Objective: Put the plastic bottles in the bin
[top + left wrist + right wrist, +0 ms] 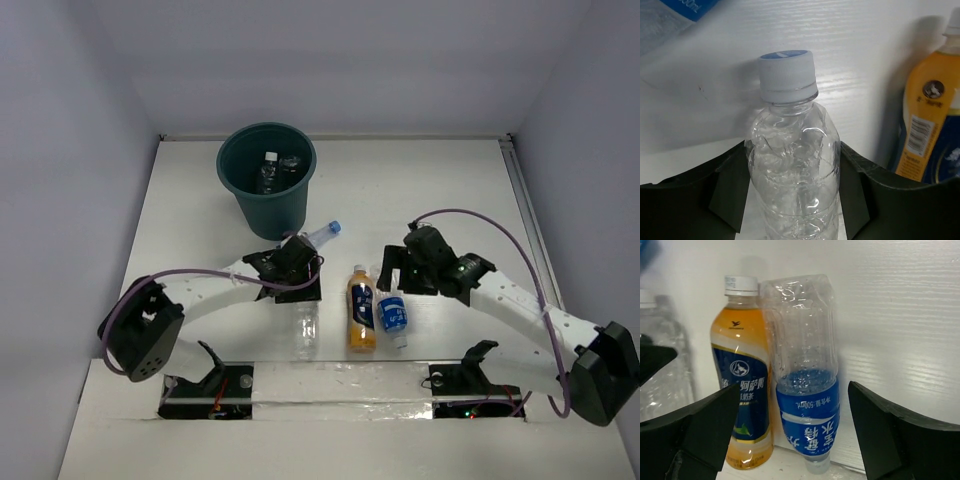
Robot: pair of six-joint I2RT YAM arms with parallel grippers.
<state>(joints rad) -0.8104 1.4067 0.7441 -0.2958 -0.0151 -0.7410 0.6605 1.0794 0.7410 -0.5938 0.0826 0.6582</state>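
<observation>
My left gripper (299, 256) is shut on a clear unlabelled bottle (792, 165). Its neck and blue-topped cap (333, 227) stick out past the fingers toward the far side. My right gripper (393, 272) is open above a blue-labelled bottle (807, 390) lying cap toward me, with a finger on each side and not touching it. An orange bottle (742, 390) lies just left of it, touching it. The held clear bottle (306, 330) is left of the orange one. The dark teal bin (266, 205) stands at the far left with two bottles (278, 168) inside.
A blue label of one more bottle (677, 12) shows at the top left corner of the left wrist view; in the top view my left arm hides that spot. The orange bottle also shows in the left wrist view (927, 120). A clear strip (340, 385) runs along the near edge.
</observation>
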